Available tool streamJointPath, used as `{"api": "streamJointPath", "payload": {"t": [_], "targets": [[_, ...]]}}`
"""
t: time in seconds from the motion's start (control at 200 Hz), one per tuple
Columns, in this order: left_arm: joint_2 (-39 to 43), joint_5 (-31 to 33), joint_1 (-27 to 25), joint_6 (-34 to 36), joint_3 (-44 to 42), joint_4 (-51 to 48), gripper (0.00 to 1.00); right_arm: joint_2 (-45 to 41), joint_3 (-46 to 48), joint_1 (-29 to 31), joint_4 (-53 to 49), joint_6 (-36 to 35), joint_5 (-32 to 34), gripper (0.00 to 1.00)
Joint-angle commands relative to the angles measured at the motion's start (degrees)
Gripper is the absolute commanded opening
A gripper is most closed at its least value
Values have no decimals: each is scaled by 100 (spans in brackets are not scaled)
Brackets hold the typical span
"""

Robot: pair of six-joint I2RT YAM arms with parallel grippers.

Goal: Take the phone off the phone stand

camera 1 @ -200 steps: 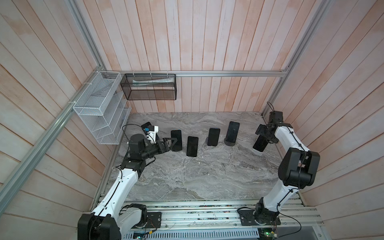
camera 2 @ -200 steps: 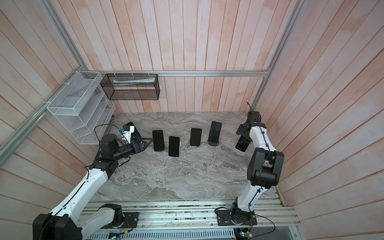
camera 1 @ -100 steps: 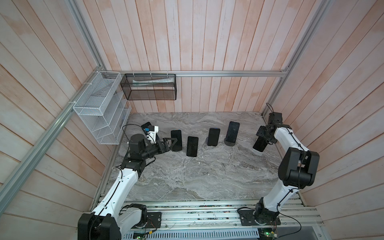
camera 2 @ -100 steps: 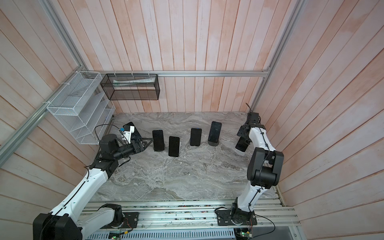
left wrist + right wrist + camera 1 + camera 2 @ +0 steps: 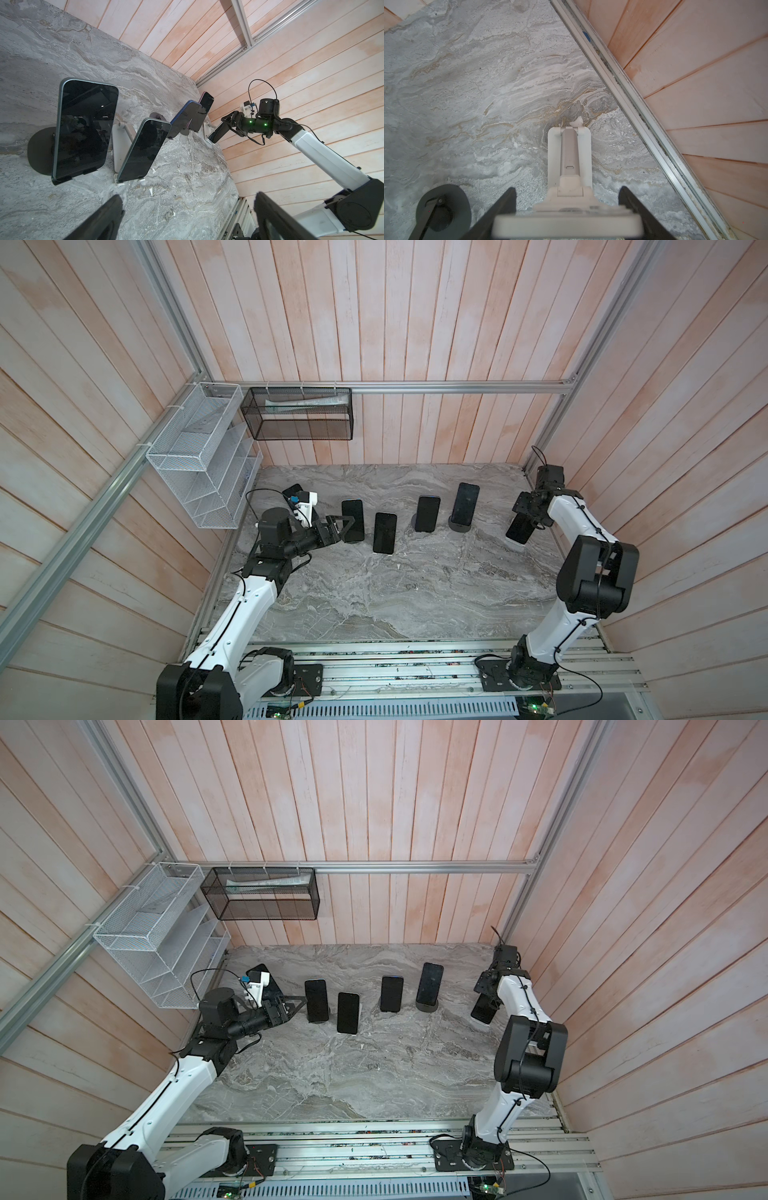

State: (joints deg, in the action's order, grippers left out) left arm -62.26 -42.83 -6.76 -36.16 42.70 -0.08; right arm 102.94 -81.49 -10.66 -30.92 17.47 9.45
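Left tool (image 5: 347,529) points right, jaws wide apart. Right tool (image 5: 527,517), far right, points down, clamping the phone (image 5: 518,531).

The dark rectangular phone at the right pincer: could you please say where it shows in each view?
In a top view: dark rectangular phone, rightmost in the row.
In a top view: phone, also rightmost.
Left wrist: farthest phone, in the right pincer.
Right wrist: its pale blurred edge, nearest the camera.
Shared landmark: white hinged stand beneath it.
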Motion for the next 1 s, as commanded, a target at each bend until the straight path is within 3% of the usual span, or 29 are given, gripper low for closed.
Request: {"api": "streamJointPath", "payload": {"t": [0.0, 0.995], "targets": [[-23, -50, 0, 92, 108, 104, 100, -187, 82, 65, -37, -129, 178, 66], [115, -186, -9, -7, 63, 240, 100, -1032, 116, 439, -428, -181, 254, 63]]}}
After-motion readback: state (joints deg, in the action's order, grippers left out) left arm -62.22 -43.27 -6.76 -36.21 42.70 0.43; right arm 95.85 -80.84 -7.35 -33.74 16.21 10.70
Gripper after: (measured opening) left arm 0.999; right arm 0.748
